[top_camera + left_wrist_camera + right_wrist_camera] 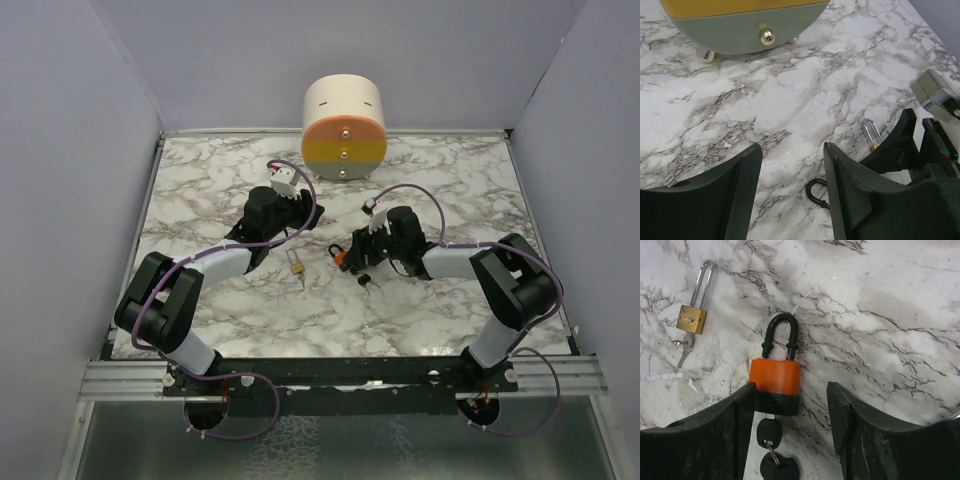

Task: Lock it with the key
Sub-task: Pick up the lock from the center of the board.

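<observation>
An orange-and-black padlock [775,380] with a black shackle [781,330] lies on the marble table [880,300]. A black-headed key [770,431] sits in its bottom, with more black-headed keys [781,470] on a ring. My right gripper [792,387] is open. The padlock's body lies between its fingers, against the left finger [725,430]. In the top view the padlock [341,258] and keys [364,281] lie just left of the right gripper [358,250]. My left gripper [792,147] is open and empty above the table, and the black shackle [816,190] shows low between its fingers.
A small brass padlock [691,319] with silvery keys [685,346] lies left of the orange one; it also shows in the top view [297,265]. A round drawer unit [343,125] with orange, yellow and green fronts stands at the back. Grey walls enclose the table.
</observation>
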Tool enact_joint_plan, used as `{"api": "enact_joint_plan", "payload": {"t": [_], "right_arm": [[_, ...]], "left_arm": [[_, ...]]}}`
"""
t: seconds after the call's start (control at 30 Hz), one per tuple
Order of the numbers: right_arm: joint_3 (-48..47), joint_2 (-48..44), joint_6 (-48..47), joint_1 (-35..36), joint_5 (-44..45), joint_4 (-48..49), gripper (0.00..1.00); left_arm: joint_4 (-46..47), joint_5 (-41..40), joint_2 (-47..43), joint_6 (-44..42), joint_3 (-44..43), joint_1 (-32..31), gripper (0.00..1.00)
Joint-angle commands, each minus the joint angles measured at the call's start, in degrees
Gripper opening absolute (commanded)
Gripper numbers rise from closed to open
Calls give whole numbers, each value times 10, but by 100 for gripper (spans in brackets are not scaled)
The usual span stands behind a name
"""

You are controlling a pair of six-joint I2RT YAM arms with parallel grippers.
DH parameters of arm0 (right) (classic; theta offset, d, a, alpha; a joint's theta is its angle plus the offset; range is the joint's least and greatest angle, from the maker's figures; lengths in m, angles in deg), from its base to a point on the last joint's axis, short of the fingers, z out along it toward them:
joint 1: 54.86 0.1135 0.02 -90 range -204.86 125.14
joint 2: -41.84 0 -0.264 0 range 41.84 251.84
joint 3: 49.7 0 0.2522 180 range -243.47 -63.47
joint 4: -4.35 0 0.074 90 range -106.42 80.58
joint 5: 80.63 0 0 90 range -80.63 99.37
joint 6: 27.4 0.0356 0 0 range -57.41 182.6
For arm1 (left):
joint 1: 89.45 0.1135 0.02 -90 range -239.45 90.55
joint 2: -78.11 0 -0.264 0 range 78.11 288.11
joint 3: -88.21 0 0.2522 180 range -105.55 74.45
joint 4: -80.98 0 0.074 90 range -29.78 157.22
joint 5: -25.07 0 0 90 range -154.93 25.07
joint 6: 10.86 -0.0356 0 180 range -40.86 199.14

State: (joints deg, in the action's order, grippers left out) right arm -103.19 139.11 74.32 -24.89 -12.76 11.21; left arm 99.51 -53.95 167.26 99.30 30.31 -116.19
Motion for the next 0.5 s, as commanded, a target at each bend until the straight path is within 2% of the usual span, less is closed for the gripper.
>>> {"api": "enact_joint_plan", "payload": {"t": [0.0, 0.47], "right_arm": [[-22, 21, -3, 14, -2, 15, 58], [-21, 53, -3, 62, 40, 0, 54]], "left_arm": [[19, -12, -18, 6, 2, 2, 55], [22, -19, -45, 9, 19, 3, 55]]}}
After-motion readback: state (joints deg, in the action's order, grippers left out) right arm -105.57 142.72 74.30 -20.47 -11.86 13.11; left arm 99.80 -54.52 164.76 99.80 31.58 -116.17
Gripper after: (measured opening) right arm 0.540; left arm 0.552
